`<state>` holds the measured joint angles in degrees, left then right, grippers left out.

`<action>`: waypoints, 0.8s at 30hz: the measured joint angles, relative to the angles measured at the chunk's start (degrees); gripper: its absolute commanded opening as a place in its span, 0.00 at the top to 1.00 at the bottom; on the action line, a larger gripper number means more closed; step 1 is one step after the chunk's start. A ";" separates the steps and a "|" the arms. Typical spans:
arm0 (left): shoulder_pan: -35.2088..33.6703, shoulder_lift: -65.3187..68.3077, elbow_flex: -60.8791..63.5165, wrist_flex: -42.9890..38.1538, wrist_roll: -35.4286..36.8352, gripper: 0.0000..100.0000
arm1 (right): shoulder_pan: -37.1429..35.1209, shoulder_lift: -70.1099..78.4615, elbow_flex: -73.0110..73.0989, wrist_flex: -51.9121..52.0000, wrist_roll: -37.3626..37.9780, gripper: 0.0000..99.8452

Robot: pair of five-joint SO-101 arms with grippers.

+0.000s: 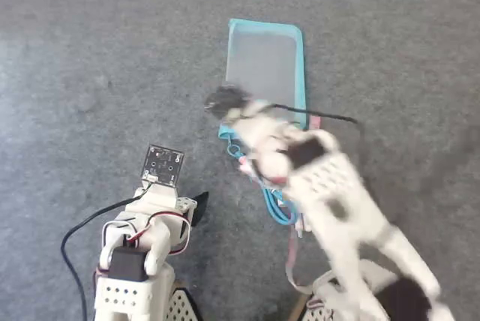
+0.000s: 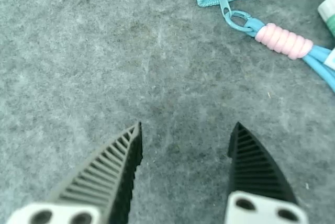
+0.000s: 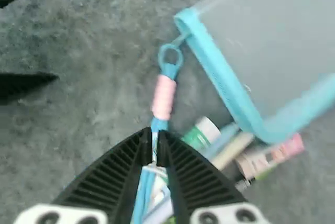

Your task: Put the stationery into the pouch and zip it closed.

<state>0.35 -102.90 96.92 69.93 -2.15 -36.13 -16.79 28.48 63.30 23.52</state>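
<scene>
My right gripper (image 3: 155, 136) is pressed together, empty, above the blue cord (image 3: 168, 64) tied to the pouch's zipper pull, just past the cord's pink wrap (image 3: 164, 96). The pouch (image 3: 272, 35), translucent with a blue edge, lies flat on the grey mat (image 3: 78, 35). Pens and other stationery (image 3: 225, 143) lie at its corner, beside the cord. My left gripper (image 2: 188, 127) is spread wide over bare mat, near the zipper pull (image 2: 224, 4).

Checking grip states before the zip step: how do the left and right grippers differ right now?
The left gripper is open; the right gripper is shut. The left hangs empty over bare carpet; the right is empty above the blue zipper cord beside the pouch. Both are black and ribbed.
</scene>
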 measured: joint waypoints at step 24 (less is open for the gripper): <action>0.00 0.00 0.00 0.00 0.00 0.74 | -2.02 35.60 -19.25 -0.70 -7.12 0.75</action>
<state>0.35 -102.90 96.92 69.93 -2.15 -38.15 18.81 9.23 62.59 16.40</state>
